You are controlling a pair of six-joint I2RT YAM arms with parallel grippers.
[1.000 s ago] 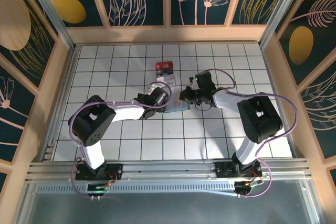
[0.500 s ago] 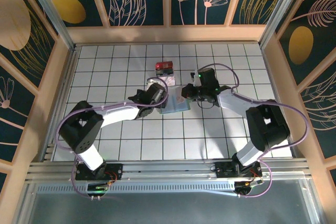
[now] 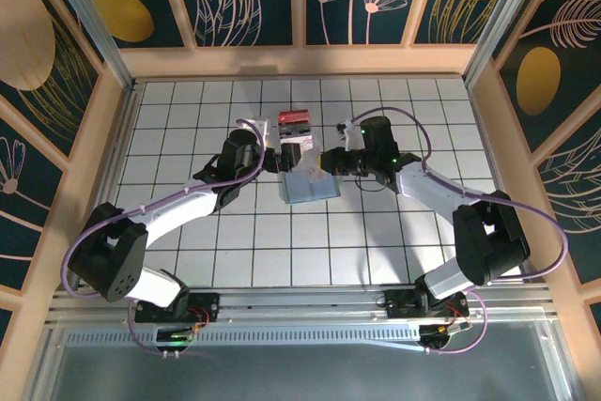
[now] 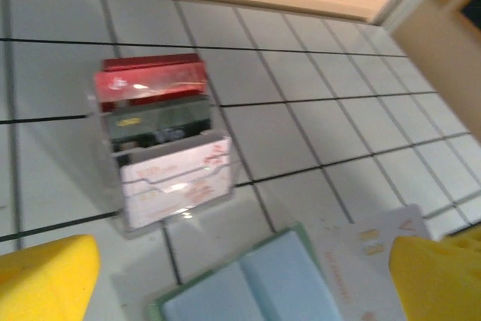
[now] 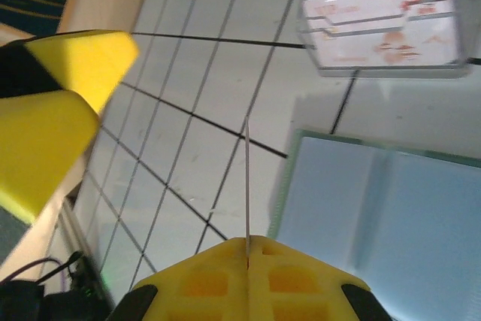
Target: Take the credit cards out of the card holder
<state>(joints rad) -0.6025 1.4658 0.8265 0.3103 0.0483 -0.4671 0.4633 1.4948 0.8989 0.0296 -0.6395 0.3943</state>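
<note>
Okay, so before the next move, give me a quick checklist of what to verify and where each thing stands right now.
1. Grip: right hand shut on a card: ok.
2. Extraction: that card is out of the card holder, held beside it: ok.
3. Spare arm: left hand open, holding nothing: ok.
4. Holder pose: card holder lying open on the table: ok.
5. More cards left in its pockets: cannot tell.
6. Free slot in the clear stand: cannot tell.
</note>
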